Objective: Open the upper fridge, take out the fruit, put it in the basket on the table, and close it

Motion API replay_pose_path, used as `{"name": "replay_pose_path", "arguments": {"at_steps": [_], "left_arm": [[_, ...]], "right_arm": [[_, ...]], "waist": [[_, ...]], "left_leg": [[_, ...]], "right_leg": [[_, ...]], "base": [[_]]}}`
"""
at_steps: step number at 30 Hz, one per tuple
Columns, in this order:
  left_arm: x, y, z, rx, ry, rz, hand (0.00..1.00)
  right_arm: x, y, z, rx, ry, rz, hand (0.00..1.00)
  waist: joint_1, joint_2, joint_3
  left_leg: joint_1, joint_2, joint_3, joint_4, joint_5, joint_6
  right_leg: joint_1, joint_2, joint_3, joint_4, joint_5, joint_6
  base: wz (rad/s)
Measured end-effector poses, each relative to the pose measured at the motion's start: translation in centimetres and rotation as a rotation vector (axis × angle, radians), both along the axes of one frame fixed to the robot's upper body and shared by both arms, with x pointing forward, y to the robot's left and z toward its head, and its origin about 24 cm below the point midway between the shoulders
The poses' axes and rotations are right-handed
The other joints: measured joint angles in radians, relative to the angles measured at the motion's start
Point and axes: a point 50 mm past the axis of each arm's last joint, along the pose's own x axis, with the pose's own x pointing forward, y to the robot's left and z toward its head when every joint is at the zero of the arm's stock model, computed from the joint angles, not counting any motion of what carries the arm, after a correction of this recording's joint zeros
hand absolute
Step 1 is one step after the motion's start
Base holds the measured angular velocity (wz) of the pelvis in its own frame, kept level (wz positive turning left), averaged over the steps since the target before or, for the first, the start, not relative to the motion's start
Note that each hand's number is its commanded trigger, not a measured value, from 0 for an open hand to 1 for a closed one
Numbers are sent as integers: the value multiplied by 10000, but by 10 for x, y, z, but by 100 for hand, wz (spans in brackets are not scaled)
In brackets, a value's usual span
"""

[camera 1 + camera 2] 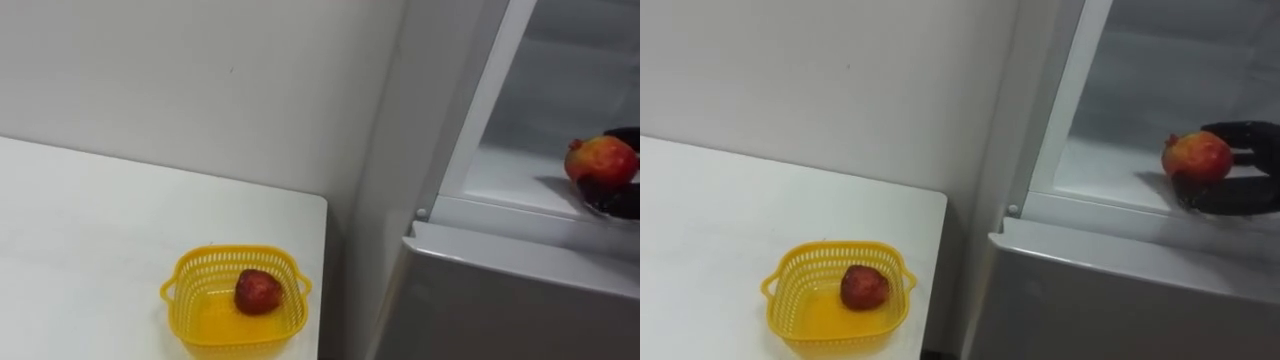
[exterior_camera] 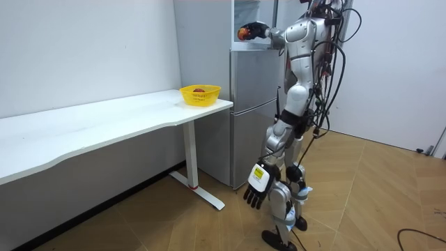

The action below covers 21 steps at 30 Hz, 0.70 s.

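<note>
Right hand curled round red fruit inside upper fridge; left hand hangs slack. Risk: grip looks shallow, so fruit may slip during withdrawal.

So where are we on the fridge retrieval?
Looks done: one red fruit sits in the yellow basket on the white table. In hand: the right hand is curled round a second fruit inside the open upper fridge compartment; the left hand hangs open at its side. Left: bringing that fruit out, probably to the basket.
</note>
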Motion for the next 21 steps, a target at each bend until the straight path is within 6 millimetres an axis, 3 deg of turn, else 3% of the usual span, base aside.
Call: {"name": "replay_pose_path", "arguments": {"at_steps": [9,14,18,21], "left_arm": [[9,-5,-2,65,-281,-172,0],[14,-10,-4,78,-471,-561,0],[17,-16,-6,-43,-557,-555,0],[20,-22,-8,-191,-607,-650,0]], "right_arm": [[-13,55,31,-1972,-1921,1263,100],[-25,83,53,-2588,-3684,1620,100],[-33,99,59,-3166,-4546,1724,100],[-40,107,67,-3875,-5115,1719,100]], "waist": [[-48,230,-10],[-65,423,62],[-51,536,71],[-24,640,-22]], "left_leg": [[-79,22,190,21,-1,1],[-7,33,264,30,-1,2],[-36,42,274,18,-9,5],[-105,29,277,8,-8,7]], "right_leg": [[-172,-23,95,89,6,-3],[-133,-33,117,172,6,-2],[-191,-29,121,308,7,-4],[-303,-31,127,359,7,-4]], "base": [[-5],[-2],[0],[0]]}}
